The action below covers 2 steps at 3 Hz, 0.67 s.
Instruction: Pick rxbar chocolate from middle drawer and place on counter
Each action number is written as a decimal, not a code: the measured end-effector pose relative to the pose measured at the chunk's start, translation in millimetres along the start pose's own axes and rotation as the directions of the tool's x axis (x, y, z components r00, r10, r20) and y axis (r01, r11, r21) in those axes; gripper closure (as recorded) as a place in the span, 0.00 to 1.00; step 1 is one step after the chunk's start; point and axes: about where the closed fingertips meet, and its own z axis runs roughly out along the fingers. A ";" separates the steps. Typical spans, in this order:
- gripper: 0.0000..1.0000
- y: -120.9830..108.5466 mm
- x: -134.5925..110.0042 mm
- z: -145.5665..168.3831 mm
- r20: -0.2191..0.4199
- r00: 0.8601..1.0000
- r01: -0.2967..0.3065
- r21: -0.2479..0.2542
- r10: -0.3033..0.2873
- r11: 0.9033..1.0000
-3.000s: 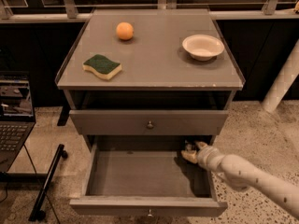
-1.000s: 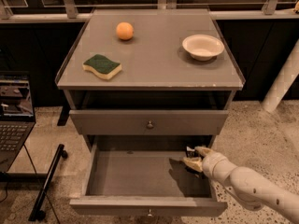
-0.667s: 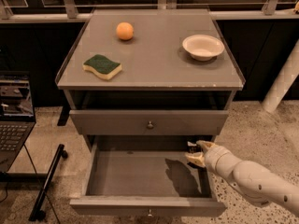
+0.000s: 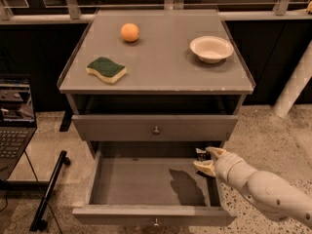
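The grey cabinet has a flat grey top, the counter (image 4: 165, 67), with a thin raised rim. On it lie a green-and-yellow sponge (image 4: 106, 69) at the front left, a round orange fruit (image 4: 129, 32) at the back, and a shallow cream bowl (image 4: 211, 48) on the right. They are well apart from each other.

Under the counter is a shut grey drawer front (image 4: 122, 127) with a small round metal knob (image 4: 156, 129). Below that, the wide grey middle drawer (image 4: 136, 179) is pulled out. Its floor is bare, with only a dark shadow (image 4: 187, 186) on the right side.

The cream robot arm (image 4: 258, 186) reaches in from the lower right. Its two-finger gripper (image 4: 204, 159) is up over the back right corner of the open drawer, just under the shut drawer front. The two fingers are closed in on a small black wrapped bar with white marks, the rxbar chocolate (image 4: 200, 153). The bar is off the drawer floor and sticks out a little at the fingertips. Most of it is hidden by the fingers.

A dark open laptop (image 4: 12, 126) sits at the left edge.
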 end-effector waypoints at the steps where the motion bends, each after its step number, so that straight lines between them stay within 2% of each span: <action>1: 1.00 7.1 -40.4 -53.2 0.033 0.994 0.104 0.050 -0.105 0.993; 2: 1.00 2.0 -101.0 -110.1 0.066 0.976 0.198 0.139 -0.208 0.970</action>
